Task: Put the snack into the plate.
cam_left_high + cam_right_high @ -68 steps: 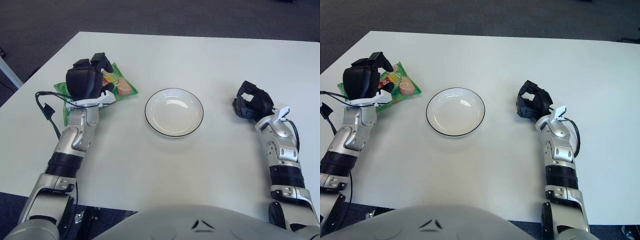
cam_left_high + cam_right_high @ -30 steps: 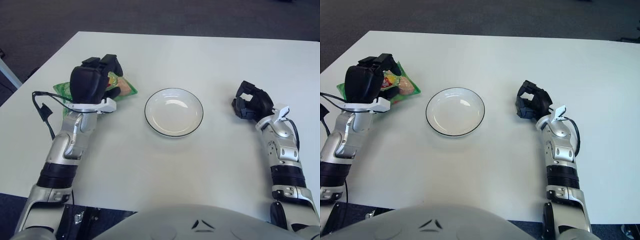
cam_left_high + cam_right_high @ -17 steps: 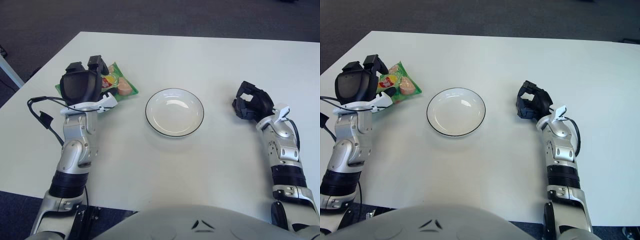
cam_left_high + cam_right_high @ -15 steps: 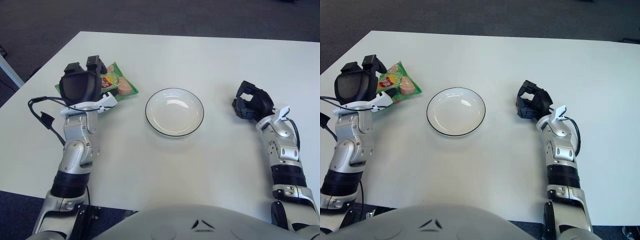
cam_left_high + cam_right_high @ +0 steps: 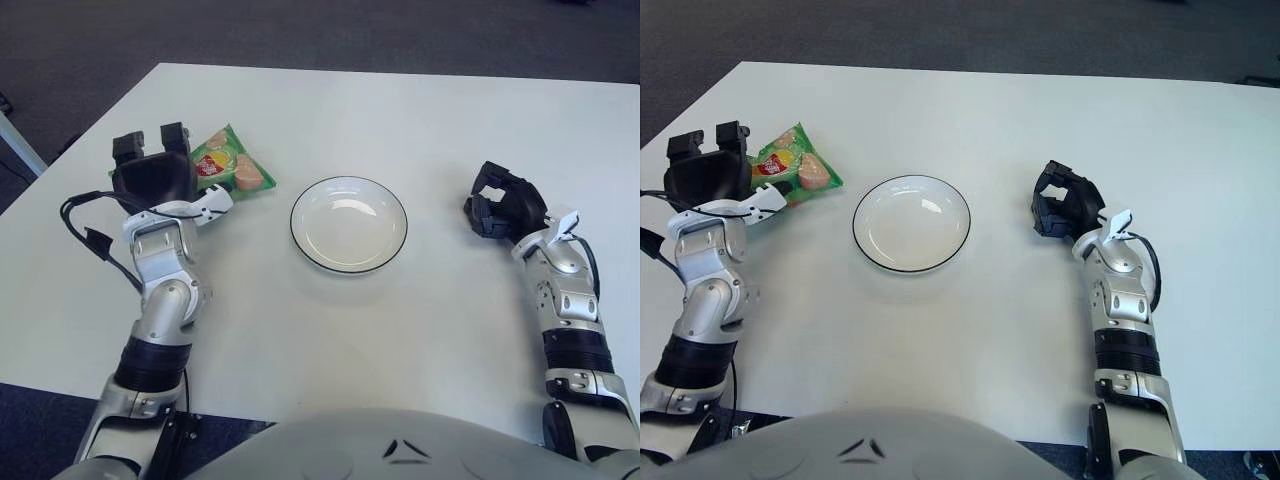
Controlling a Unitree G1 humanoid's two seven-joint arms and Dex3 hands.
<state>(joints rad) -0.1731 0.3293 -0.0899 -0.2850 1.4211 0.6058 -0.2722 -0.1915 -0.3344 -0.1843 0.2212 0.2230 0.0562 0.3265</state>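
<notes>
Over on the far left of the plate, the left robot hand [image 5: 152, 172] sits at the left edge of the snack [image 5: 226, 171], its black back turned up toward the camera and its fingers [image 5: 175, 134] pointing away from the robot. Those fingers are spread and grasp nothing; the bag is free of them. A white part at the wrist reaches toward the bag's near left corner, though whether it actually touches cannot be told. A black cable [image 5: 88, 226] loops off the forearm to the left, above the white counter [image 5: 330, 330].

The snack itself, a green packet with a red and yellow label and pale pieces pictured on it, lies flat on the counter just left of the plate, with a clear strip of counter between the two. It is not in the plate.

The plate [image 5: 301, 236], white with a thin dark rim, sits in the middle with nothing in it.

To the right of the plate and well apart from it, the right robot hand [image 5: 505, 206] shows over the counter, its dark fingers curled in on themselves and holding nothing. Its silver forearm runs back toward the near right edge of the counter.
</notes>
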